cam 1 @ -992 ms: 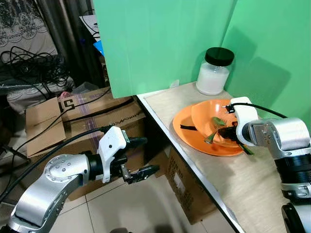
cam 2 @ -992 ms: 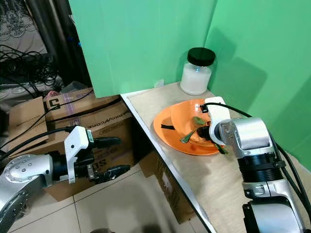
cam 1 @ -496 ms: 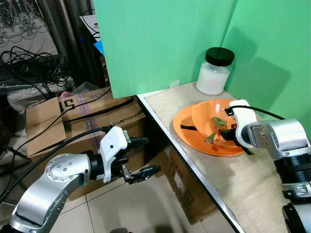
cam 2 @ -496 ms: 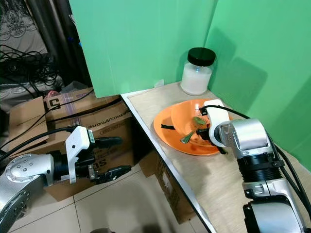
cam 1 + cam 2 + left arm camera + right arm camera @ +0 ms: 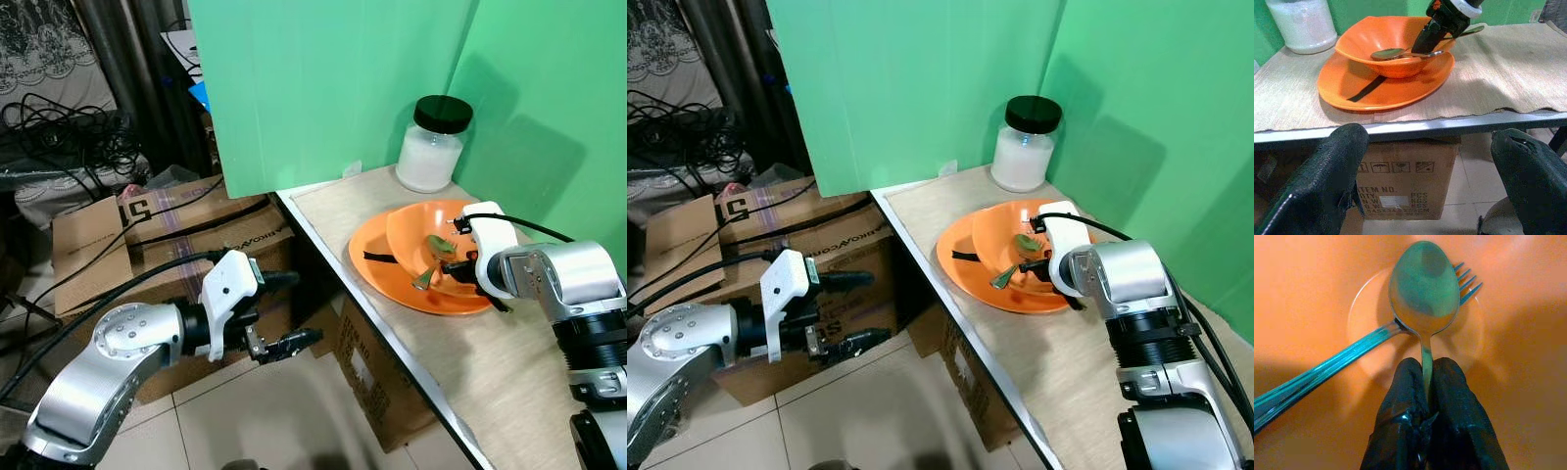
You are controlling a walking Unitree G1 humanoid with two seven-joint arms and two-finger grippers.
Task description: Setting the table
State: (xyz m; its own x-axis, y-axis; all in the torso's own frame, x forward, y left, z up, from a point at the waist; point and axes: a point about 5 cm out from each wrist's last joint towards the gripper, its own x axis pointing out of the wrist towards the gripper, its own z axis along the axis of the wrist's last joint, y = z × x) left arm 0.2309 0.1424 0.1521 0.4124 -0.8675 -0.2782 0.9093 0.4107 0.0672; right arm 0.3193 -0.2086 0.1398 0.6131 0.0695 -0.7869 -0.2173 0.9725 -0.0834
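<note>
An orange bowl (image 5: 407,235) sits on an orange plate (image 5: 377,279) on the beige placemat (image 5: 490,362). My right gripper (image 5: 1423,369) reaches into the bowl and is shut on the handle of a metal spoon (image 5: 1424,289); the spoon's head points at the bowl's left rim (image 5: 1391,53). A fork (image 5: 1327,372) lies in the bowl under the spoon, its tines beside the spoon's head. A black strip (image 5: 1369,88) rests on the plate. My left gripper (image 5: 306,307) hangs open over the floor, left of the table edge.
A glass jar with a black lid and white contents (image 5: 431,147) stands behind the plate against the green screen (image 5: 323,88). Cardboard boxes (image 5: 167,235) and cables lie on the floor to the left. Another box (image 5: 1405,181) sits under the table.
My right wrist has settled slightly lower over the bowl, still shut on the spoon. The left gripper has barely shifted.
</note>
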